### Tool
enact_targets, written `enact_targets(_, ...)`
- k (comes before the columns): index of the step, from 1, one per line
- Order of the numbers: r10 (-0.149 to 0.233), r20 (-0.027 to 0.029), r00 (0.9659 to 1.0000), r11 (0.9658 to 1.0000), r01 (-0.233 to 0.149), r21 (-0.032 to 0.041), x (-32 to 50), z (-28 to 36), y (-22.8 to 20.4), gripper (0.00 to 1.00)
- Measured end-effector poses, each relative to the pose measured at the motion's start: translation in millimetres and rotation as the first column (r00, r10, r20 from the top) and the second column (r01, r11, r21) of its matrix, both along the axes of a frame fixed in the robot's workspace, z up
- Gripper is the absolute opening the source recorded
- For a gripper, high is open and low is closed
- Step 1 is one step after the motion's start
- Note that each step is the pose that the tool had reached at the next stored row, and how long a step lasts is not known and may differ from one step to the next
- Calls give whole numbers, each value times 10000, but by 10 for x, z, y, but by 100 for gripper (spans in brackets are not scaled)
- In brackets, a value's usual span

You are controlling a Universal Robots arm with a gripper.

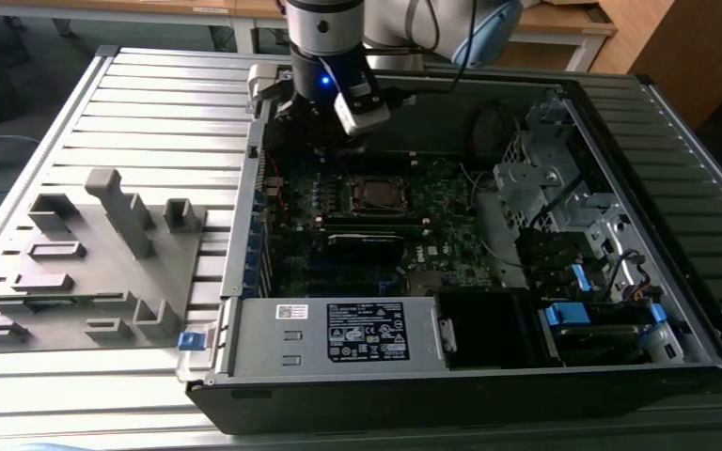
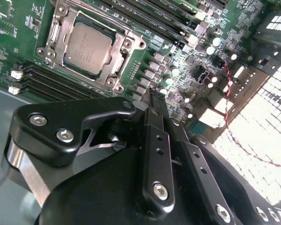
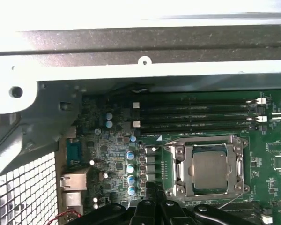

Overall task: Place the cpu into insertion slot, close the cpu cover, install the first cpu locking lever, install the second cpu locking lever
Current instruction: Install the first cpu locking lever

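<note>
The cpu (image 2: 86, 47) (image 3: 210, 171), a dull silver square chip, lies in the insertion slot (image 1: 374, 193) on the green motherboard. The cpu cover (image 2: 124, 47) (image 3: 178, 161), a silvery frame, lies flat around the chip's edges. My gripper (image 1: 342, 141) hangs above the board just behind the socket, toward the case's rear wall. Its black fingers (image 2: 154, 136) stand pressed together with nothing between them, their tips (image 3: 154, 192) a short way from the socket's corner and not touching it.
Long black memory slots (image 3: 196, 115) run beside the socket. The case's metal rear wall (image 3: 131, 47) is close behind the gripper. A labelled power supply box (image 1: 361, 329) sits at the case front, drive cages (image 1: 549, 188) at the exterior view's right, and a grey fixture (image 1: 86, 272) on the table at its left.
</note>
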State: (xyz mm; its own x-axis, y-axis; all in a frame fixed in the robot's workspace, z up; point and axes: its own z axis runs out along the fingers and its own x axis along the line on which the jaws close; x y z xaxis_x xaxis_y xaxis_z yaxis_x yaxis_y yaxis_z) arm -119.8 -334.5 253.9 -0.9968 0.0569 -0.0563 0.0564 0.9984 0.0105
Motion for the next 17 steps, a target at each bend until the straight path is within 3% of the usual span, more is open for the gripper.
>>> enact_targets(1,1,1,10000,10000,-1,24,-2,0,-1,11)
enact_targets(4,0,0,10000,9993,0,382,-4,0,-5,11)
enact_targets(6,1,-1,10000,9984,-1,565,-4,0,-7,11)
enact_targets(7,0,0,10000,9982,0,600,-4,0,-7,11)
enact_targets(12,0,0,10000,9982,0,606,-5,0,-8,11)
enact_targets(17,0,0,10000,9982,0,606,-55,-1,-6,11)
